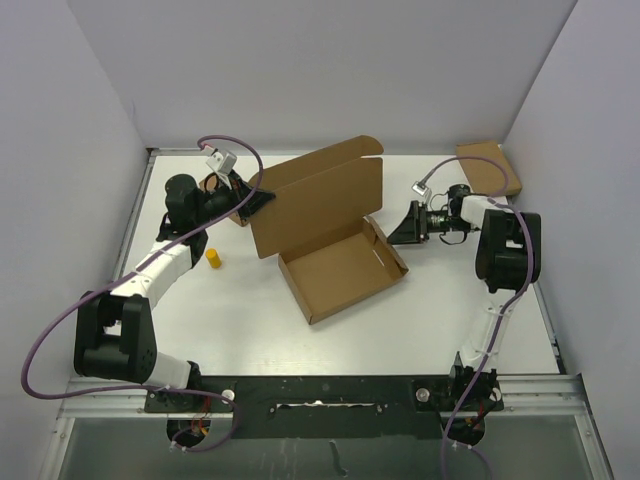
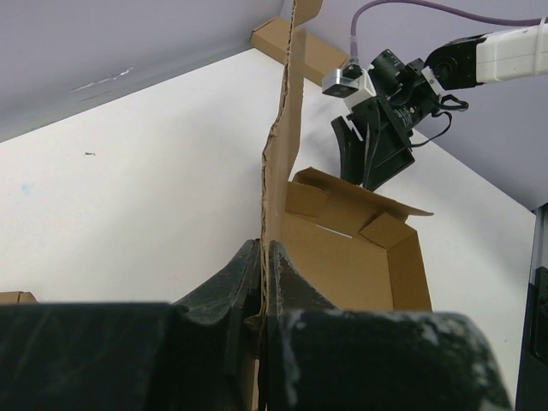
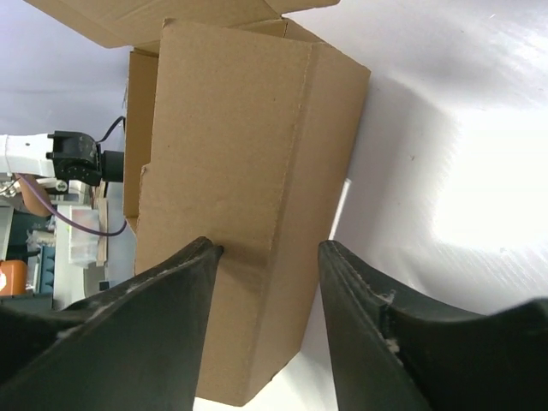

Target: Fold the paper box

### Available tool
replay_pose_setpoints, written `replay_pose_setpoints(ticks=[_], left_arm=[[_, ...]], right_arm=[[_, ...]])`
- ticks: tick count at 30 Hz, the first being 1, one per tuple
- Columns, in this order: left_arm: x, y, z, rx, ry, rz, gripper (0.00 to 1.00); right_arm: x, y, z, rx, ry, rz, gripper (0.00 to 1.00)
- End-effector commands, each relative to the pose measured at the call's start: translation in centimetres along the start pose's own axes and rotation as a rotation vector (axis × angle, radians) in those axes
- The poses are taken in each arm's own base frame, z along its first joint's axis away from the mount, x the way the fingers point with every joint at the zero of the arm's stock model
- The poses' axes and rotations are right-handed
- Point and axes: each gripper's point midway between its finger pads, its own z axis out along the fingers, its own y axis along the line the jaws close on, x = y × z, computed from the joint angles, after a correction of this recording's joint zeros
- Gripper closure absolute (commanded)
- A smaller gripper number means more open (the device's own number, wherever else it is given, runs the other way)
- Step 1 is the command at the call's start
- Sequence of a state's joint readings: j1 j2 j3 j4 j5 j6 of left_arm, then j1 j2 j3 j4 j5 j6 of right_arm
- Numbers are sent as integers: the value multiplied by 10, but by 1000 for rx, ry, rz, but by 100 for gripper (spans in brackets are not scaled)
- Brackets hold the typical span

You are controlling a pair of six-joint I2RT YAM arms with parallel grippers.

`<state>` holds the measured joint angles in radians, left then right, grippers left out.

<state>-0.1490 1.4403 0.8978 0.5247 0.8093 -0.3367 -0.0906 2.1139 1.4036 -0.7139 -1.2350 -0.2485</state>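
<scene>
1. Presently, the left gripper is clamped tight on the lid of the paper box, at its left edge.
2. The paper box lies between both grippers, with its tray open and the lid raised.
3. The right gripper, just beside the box's right wall, is spread wide and holds nothing.
4. Recommendation: lower the lid slowly and steady that wall.

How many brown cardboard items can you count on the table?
3: the paper box mid-table; a flat box in the far right corner; a small box mostly hidden under the left arm.
</scene>
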Motion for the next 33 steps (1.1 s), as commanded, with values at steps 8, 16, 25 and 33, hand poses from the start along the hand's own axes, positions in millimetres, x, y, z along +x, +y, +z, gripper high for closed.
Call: replay_pose_setpoints(ticks=[8,16,25,33], left_arm=[[-13,-4,3,27,-34,46,100],[-15,-6,2,29,-39,48,100],[-15,-6,2,28,-40,47,100],[-15,-7,3,30,-38,46,100]], right_arm=[[-4,24,13,16,40,-93,41],[-1,22,16,137,86,-179,39],[6,18,23,269,147,-246,42],[13,8,30,363,212,-294,46]])
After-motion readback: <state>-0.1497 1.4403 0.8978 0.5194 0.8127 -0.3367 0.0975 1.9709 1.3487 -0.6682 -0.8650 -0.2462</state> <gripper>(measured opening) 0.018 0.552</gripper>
